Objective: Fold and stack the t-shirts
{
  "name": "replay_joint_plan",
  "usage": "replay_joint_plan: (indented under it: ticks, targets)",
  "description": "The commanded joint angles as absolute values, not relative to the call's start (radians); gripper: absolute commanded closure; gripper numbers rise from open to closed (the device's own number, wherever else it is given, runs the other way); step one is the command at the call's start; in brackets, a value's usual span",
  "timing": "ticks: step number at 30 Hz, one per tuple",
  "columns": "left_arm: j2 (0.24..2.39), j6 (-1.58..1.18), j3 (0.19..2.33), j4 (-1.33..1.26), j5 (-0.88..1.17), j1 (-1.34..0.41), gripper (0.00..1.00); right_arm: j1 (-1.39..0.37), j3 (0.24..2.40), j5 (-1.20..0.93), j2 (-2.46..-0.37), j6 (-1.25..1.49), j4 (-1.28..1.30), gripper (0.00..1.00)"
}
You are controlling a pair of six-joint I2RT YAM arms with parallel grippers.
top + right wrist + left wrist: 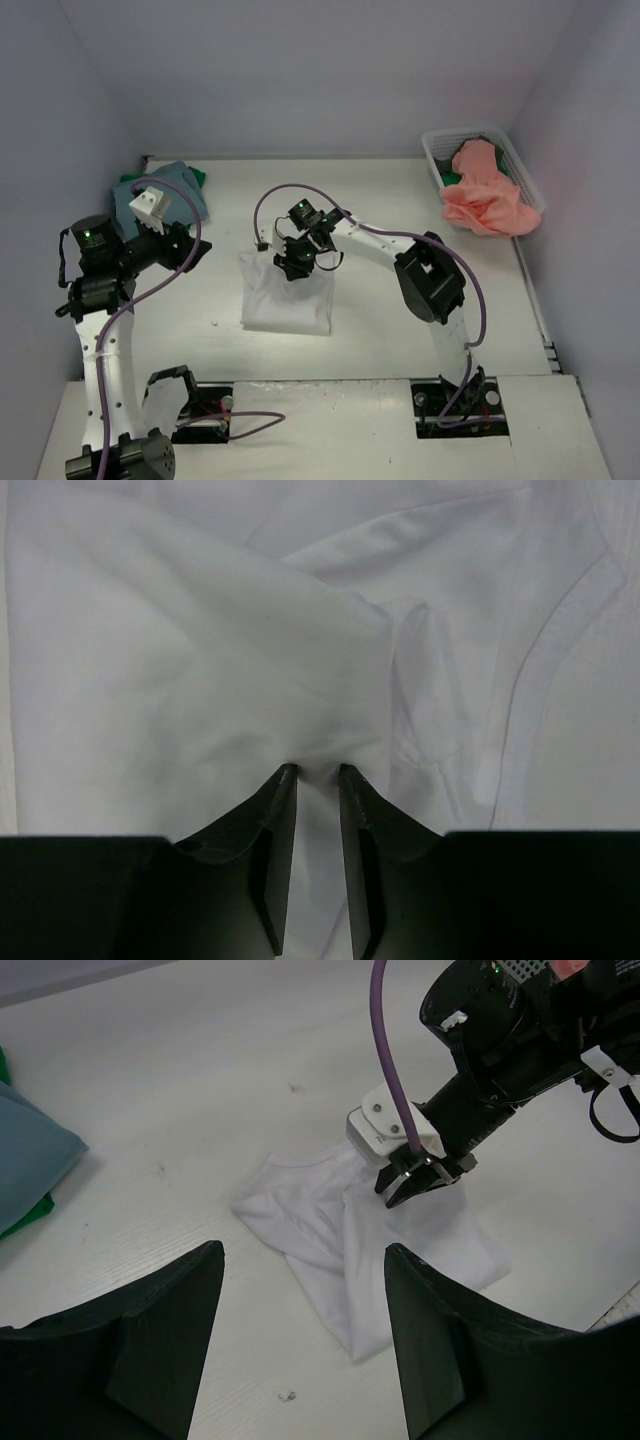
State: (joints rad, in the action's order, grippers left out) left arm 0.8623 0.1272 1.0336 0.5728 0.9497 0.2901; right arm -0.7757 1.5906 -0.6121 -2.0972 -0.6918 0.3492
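Our right arm (430, 280) rises from its base, bends at the elbow and reaches leftward with the wrist tipped down. Our right gripper (315, 772) is low over the white t-shirt (200, 660) with nearly closed fingertips. Our left arm (95, 300) stands upright with its forearm turned to the right. Our left gripper (302, 1250) hangs in the air, jaws wide apart and holding nothing.
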Motion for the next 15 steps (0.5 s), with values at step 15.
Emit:
replay_joint_plan:
  ticks: [15]
  targets:
    - [0.928, 0.19, 1.114, 0.598, 1.002, 0.293, 0.4, -0.811, 1.674, -0.571, -2.197, -0.627, 0.298, 0.8]
